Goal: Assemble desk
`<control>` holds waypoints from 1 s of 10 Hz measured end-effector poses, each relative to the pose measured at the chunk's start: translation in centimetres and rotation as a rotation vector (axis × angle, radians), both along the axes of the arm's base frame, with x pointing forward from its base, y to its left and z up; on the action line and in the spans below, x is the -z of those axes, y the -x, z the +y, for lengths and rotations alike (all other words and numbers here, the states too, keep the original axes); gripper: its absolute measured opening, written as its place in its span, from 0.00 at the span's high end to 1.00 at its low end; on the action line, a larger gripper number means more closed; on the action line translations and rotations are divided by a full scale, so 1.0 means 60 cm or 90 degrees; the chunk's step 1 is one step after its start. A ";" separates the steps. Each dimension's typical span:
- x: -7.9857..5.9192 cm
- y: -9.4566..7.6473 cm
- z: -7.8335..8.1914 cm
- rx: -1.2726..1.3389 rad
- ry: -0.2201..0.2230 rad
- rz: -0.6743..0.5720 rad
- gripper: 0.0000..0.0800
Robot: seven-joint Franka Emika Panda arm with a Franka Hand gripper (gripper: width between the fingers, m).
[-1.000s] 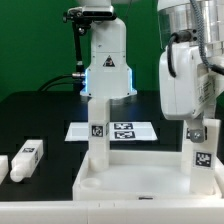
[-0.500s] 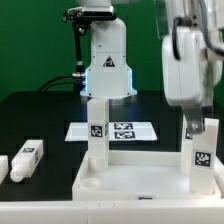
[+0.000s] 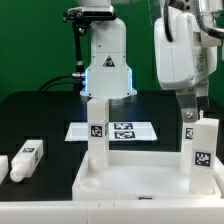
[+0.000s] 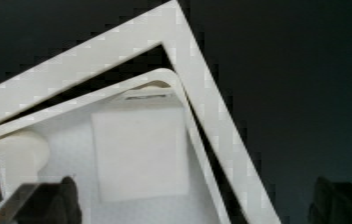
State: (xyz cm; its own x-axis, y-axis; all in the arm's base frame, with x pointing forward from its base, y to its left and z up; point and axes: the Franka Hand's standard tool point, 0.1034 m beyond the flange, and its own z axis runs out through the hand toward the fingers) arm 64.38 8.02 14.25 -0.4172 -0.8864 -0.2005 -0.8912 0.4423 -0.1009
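— Gripper status?
— The gripper (image 3: 187,112) hangs above the leg (image 3: 202,152) at the exterior view's right, jaws spread and holding nothing.
— Location of the desk parts?
— The tabletop panel (image 3: 140,184) lies on the black table (image 3: 40,115). Two legs stand upright in its far corner sockets; the second leg (image 3: 97,131) is at the exterior view's left. Another loose leg (image 3: 27,158) lies flat on the table beside the panel.

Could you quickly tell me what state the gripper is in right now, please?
Gripper: open, holding nothing, lifted just above the upright leg on the exterior view's right of the tabletop.
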 end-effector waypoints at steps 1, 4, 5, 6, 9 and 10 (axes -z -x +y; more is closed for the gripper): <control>0.001 0.000 -0.001 -0.003 0.001 -0.001 0.19; -0.013 0.035 -0.060 -0.091 0.018 -0.028 0.19; -0.026 0.050 -0.082 -0.161 0.028 -0.041 0.19; -0.033 0.060 -0.098 -0.206 0.038 -0.048 0.19; -0.023 0.058 -0.090 -0.341 0.066 -0.061 0.19; -0.022 0.058 -0.090 -0.385 0.075 -0.066 0.19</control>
